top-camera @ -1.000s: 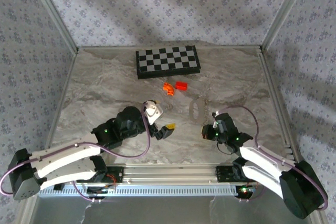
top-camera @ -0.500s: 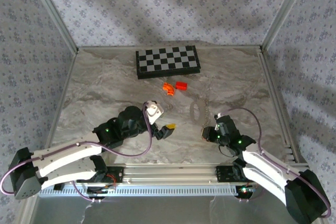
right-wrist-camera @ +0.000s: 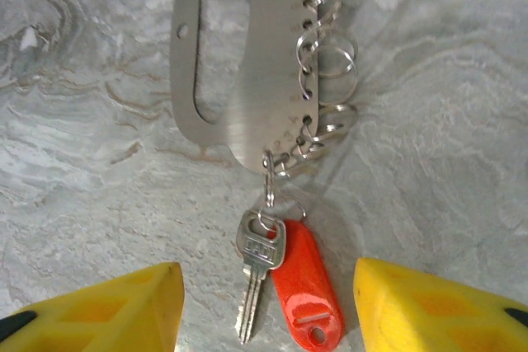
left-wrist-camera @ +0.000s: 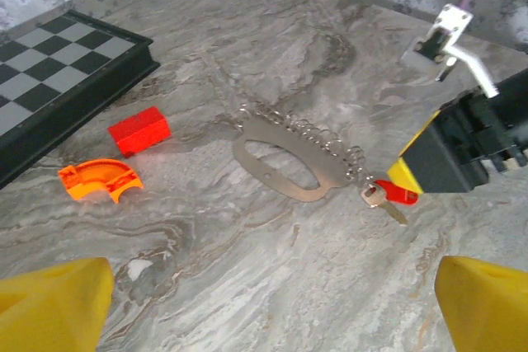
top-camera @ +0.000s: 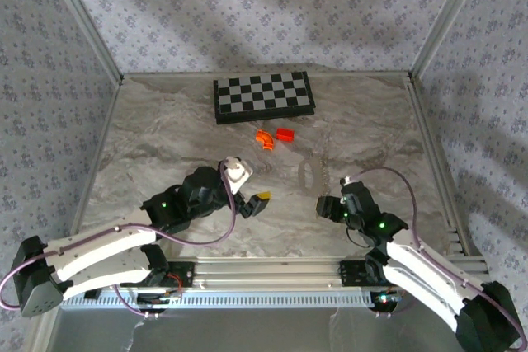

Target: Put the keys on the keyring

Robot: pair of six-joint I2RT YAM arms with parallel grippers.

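One key (right-wrist-camera: 262, 255), red-tagged, looks threaded on the keyring's (right-wrist-camera: 272, 63) end loop, hence right pincer (right-wrist-camera: 268, 302) straddles it released; left pincer (left-wrist-camera: 268, 307), wide apart too, hovers near keyring as backup.

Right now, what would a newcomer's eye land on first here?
The metal keyring, a slotted plate edged with split rings, lies flat on the table, with a silver key and red tag linked to its rounded end. The right gripper stands open astride them. Beyond sit a checkerboard, a red block and an orange curved piece.
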